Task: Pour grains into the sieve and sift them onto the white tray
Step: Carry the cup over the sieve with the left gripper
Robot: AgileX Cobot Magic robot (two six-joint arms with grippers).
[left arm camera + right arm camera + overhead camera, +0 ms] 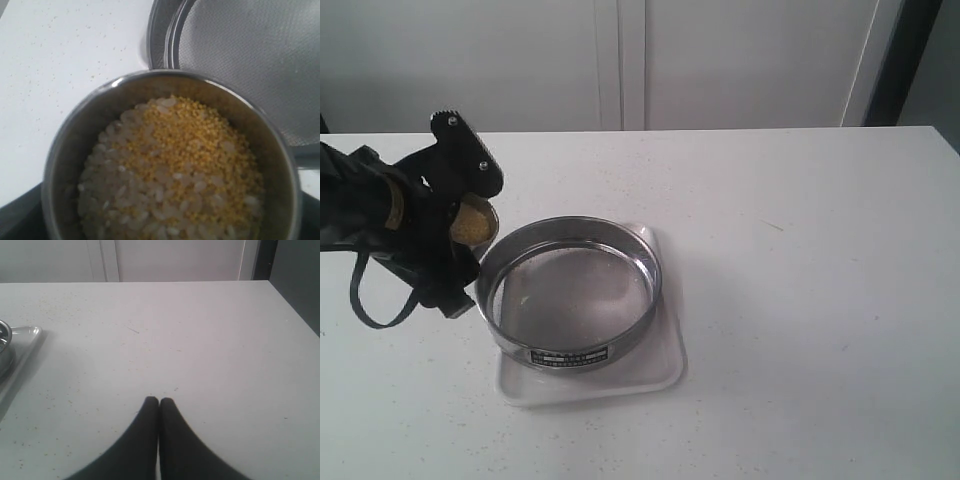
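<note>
- At lower centre of the exterior view, the white tray (660, 375) lies flat with the sieve (570, 355) sitting on it. Only a narrow margin of tray shows around the rim, so I judge the pour should land mid-mesh, not near the wall.
- Left of the sieve, the left claw (465, 225) is clamped on a small steel cup (477, 218), held raised just beside the sieve's left rim with its mouth tipped toward the sieve.
- Filling that cup are the grains (180, 160), yellow granules heaped over pale rice-like ones. None appear to be spilling, and the mesh looks bare or nearly so.
- Pouring is the step in hand. It probably calls for bringing the cup's lip over the mesh first, then tipping slowly, since a full cup could shed a rush of grains over the rim.
- Behind, pale panelled doors (620, 60) close off the room.
- Across the frame the white surface (800, 250) is open on the right.
- Low in the right wrist view, the right claw (159, 402) hangs with fingers pressed together, holding nothing, well apart from the tray.
- Fine specks (55, 305) dot the surface.
</note>
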